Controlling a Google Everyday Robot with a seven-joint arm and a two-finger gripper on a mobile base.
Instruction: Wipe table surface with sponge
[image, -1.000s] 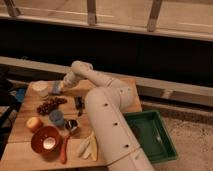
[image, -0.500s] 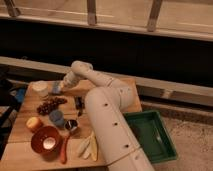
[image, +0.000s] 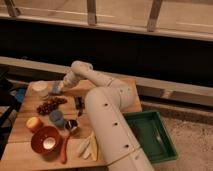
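Note:
The table surface (image: 30, 107) is a light tan plank top at the lower left. My white arm rises from the bottom centre, bends near the table's back edge and reaches down to the left. The gripper (image: 58, 89) is at the back left of the table, shut on the small blue sponge (image: 55, 89), which is pressed low against the wood next to a white cup (image: 39, 88).
On the table are dark grapes (image: 50, 105), a blue cup (image: 56, 117), a metal cup (image: 71, 126), an orange fruit (image: 34, 123), a red bowl (image: 46, 141), a carrot (image: 64, 150) and pale bananas (image: 88, 146). A green tray (image: 161, 145) sits on the floor at right.

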